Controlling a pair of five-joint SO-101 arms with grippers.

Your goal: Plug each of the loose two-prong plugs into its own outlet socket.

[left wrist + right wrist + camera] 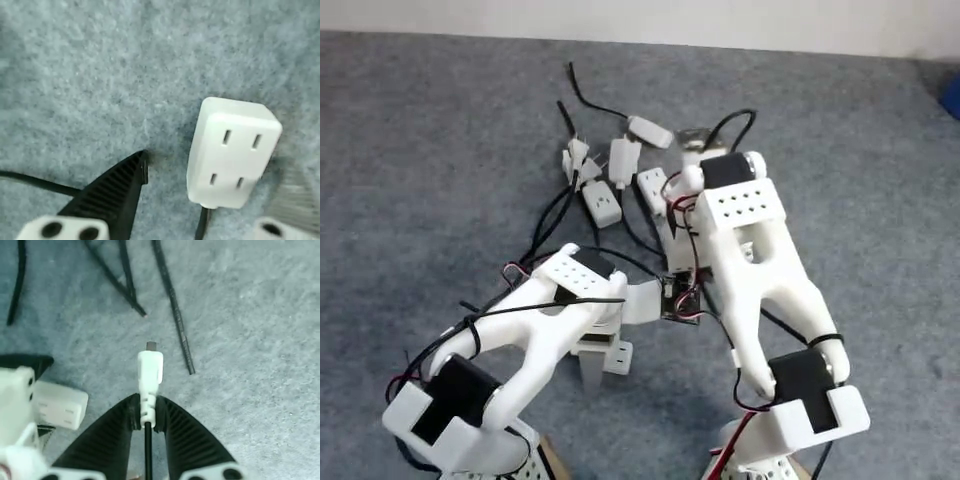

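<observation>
My right gripper (147,402) is shut on a white two-prong plug (150,371). The plug's prongs point away from the fingers, and its black cord runs back between them. This gripper hangs low over the carpet at the centre of the high view (665,295). A white outlet block (232,150) with two pairs of slots lies face up on the carpet between the fingers of my open left gripper (215,170). A gap shows between the block and the black finger (117,192). The same block (60,407) lies a short way beside the held plug.
Several more white plugs (625,155) and outlet blocks (603,203) lie in a cluster at the far centre of the grey carpet. Black cords (550,215) trail from them towards the arms. Loose cord ends (172,300) lie beyond the held plug.
</observation>
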